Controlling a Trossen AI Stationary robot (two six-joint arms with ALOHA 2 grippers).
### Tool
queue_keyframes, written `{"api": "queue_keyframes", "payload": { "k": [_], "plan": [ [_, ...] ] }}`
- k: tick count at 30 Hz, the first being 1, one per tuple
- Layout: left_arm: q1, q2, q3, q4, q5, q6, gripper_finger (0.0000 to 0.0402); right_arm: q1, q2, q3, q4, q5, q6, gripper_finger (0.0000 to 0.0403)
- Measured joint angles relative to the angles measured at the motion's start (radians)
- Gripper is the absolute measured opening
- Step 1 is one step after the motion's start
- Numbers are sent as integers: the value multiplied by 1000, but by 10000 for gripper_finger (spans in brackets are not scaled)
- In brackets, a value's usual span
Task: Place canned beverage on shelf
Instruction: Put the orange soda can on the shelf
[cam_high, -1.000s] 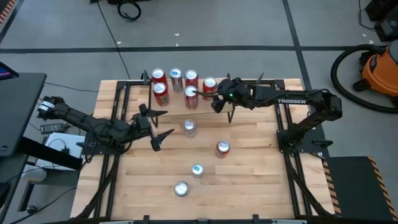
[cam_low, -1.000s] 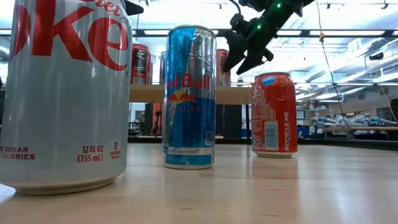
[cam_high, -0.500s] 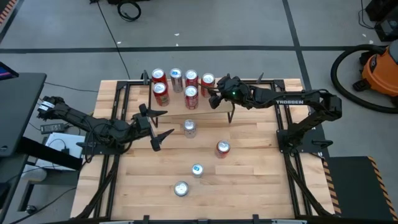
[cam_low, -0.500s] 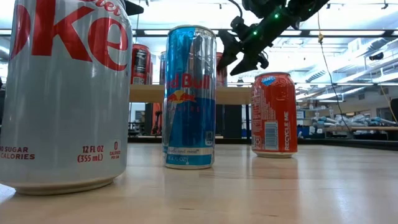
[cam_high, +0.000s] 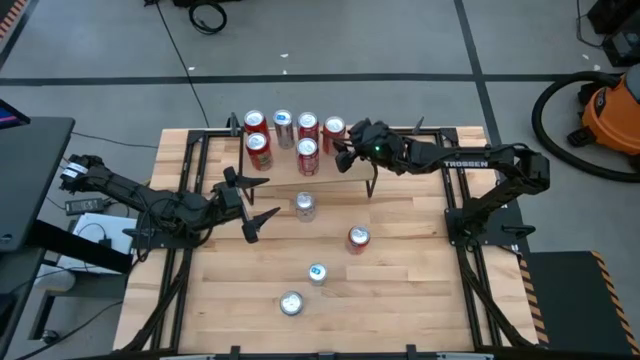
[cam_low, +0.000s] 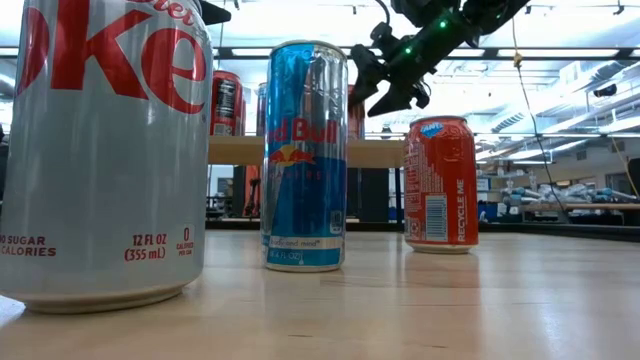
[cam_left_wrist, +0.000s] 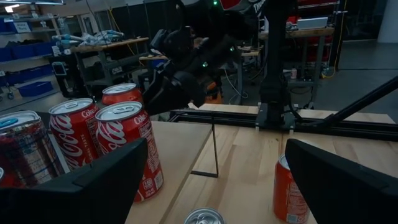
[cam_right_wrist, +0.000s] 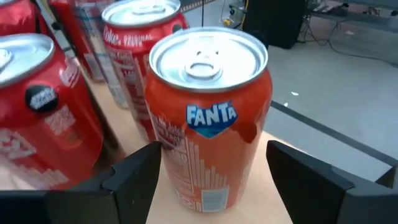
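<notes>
My right end effector (cam_right_wrist: 208, 177) sits spread around the Fanta can (cam_right_wrist: 208, 118) on the shelf (cam_high: 390, 170), not gripping; my left end effector (cam_high: 262, 198) waits wide open above the table (cam_high: 400, 290).

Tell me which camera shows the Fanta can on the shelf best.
The right wrist view: the Fanta can fills the picture, label readable, standing between the open right end effector's fingers. The high view shows its top and part of its side on the shelf. In the low and left wrist views I cannot pick it out.
</notes>
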Motion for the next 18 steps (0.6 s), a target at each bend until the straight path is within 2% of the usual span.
{"api": "queue_keyframes", "payload": {
  "k": [18],
  "plan": [
    [2,0,0,0,0,0,392,-45,0,0,53,31,-17,301]
  ]
}}
